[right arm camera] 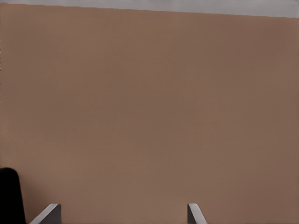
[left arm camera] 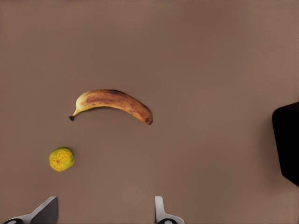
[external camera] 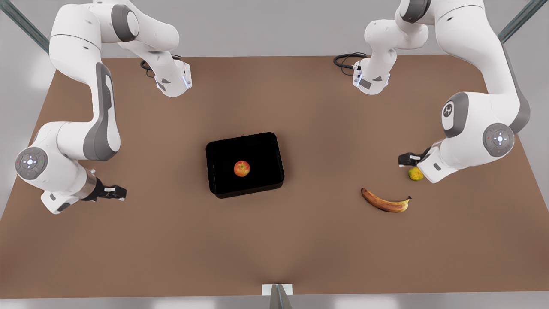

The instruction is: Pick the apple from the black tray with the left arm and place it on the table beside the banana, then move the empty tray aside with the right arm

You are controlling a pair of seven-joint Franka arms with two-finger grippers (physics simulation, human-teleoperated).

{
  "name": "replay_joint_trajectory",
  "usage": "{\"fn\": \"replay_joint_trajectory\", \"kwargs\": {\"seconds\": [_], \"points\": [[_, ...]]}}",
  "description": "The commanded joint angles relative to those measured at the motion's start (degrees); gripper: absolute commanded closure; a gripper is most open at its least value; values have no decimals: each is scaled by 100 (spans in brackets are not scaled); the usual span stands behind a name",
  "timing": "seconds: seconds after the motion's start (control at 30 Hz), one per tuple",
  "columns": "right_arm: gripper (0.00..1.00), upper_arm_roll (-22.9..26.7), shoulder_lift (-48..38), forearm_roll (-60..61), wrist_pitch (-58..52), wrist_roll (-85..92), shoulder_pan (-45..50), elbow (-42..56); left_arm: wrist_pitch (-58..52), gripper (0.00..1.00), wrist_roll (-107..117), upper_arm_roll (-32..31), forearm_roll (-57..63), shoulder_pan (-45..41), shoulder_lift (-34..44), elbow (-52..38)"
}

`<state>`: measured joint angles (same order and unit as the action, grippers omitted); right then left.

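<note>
Red apple [external camera: 242,168] sits in tray [external camera: 223,148] | left gripper [external camera: 402,160] spread, above small fruit [external camera: 415,174] by banana [external camera: 384,202] | right gripper [external camera: 122,193] spread, waiting | step: reach; next: left crosses to apple.

apple [external camera: 242,168] in black tray [external camera: 223,150], banana [external camera: 384,202] apart

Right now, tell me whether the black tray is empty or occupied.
Occupied. The apple sits inside the black tray, near its middle, with nothing else in it. Neither arm is near it.

Bare table [external camera: 274,240] around black tray [external camera: 223,154].
</note>
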<state>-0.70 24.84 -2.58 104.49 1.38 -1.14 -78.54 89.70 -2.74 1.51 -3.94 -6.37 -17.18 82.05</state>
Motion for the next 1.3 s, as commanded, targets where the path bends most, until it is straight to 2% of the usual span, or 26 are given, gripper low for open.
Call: {"fn": "replay_joint_trajectory", "kwargs": {"seconds": [0.0, 0.13, 0.2, 0.3, 0.47, 0.57, 0.7, 0.8, 0.87, 0.97, 1.27], "points": [[0, -1, 3, -15, 590, -393, -1, 14, 495, 0, 651, -2, -54, -31, 13, 13], [0, -1, 12, -15, 590, -393, 8, 14, 416, 0, 660, -2, 60, -522, 4, -67], [0, -1, 12, -15, 590, -393, 8, 14, 495, 0, 2108, -2, 166, -1505, -407, -181], [0, -9, 12, -24, 590, -393, 8, 14, 1295, 0, 3656, -2, 175, -2245, -901, -207], [0, -9, 12, -32, 590, -393, 17, 14, 1541, 0, 5696, -11, 456, -3265, -1393, -207], [0, -9, 12, -32, 590, -393, 17, 14, 2341, 0, 7076, -2, 500, -3862, -1692, -207], [0, -9, 12, -32, 590, -393, 17, 14, 2666, 0, 8157, 7, 816, -4416, -1990, -382], [0, -9, 12, -32, 590, -393, 17, 14, 2587, 0, 8702, 33, 843, -4636, -3001, -1868], [0, -9, 12, -32, 590, -393, 17, 14, 2587, 0, 8957, 59, 939, -4777, -3529, -2501], [0, -9, 38, -32, 590, -393, 17, 14, 2657, 0, 9036, 77, 1018, -4908, -3933, -2888], [0, -18, 47, -41, 590, -393, 17, 14, 3071, 0, 8711, 60, 1326, -5023, -4346, -3055]]}}
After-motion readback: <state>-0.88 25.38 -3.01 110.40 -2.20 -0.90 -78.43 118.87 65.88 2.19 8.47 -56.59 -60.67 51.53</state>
